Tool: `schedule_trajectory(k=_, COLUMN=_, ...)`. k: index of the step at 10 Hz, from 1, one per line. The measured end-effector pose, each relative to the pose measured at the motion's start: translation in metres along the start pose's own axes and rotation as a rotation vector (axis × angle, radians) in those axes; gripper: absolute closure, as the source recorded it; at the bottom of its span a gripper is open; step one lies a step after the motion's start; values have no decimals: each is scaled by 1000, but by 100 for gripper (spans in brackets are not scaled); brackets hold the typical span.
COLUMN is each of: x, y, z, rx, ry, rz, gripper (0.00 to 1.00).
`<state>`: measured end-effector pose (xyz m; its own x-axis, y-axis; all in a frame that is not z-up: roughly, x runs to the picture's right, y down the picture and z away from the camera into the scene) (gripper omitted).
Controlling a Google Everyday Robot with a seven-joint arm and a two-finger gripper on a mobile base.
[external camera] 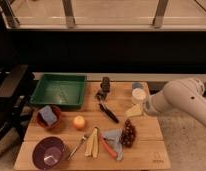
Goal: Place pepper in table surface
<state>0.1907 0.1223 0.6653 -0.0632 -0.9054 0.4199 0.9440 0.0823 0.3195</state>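
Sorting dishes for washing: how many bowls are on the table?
2: a reddish bowl holding a blue block by the green tray, and a purple bowl at the front left corner. None seem hidden. The pincer is by the white cup.

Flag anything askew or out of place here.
Nothing looks spilled. The slim red-orange chili pepper lies slantwise against a crumpled blue-grey item on the wooden plank tabletop. The gripper sits at the table's right edge.

High near view downward, apparently; jaws mid-right
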Motion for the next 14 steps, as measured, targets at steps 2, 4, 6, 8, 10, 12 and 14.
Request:
schedule_trajectory(k=2, x=0, y=-1, z=0, rx=-2, ry=-1, rz=-3, gripper=20)
schedule_trajectory(k=4, x=-3, y=-12, z=11, rx=-6, ry=-32, rz=-33, gripper=20)
schedule_trajectory(k=6, x=-6, y=-38, z=28, rx=-8, ry=-62, rz=-65, gripper=20)
schedule_trajectory(k=8, x=-10, y=-85, z=55, rx=-3, ry=-86, rz=-139, gripper=20)
schedule_trajectory(k=10, x=-20, y=-105, z=73, rx=5, ry=-90, rz=-231, gripper=20)
schedule_trajectory(k=12, x=-34, y=-112, z=92, rx=24, ry=-99, rz=-276, gripper=20)
schedule_trajectory(k=14, x=-60, y=-102, z=113, rx=50, ry=-140, rz=-283, gripper=20)
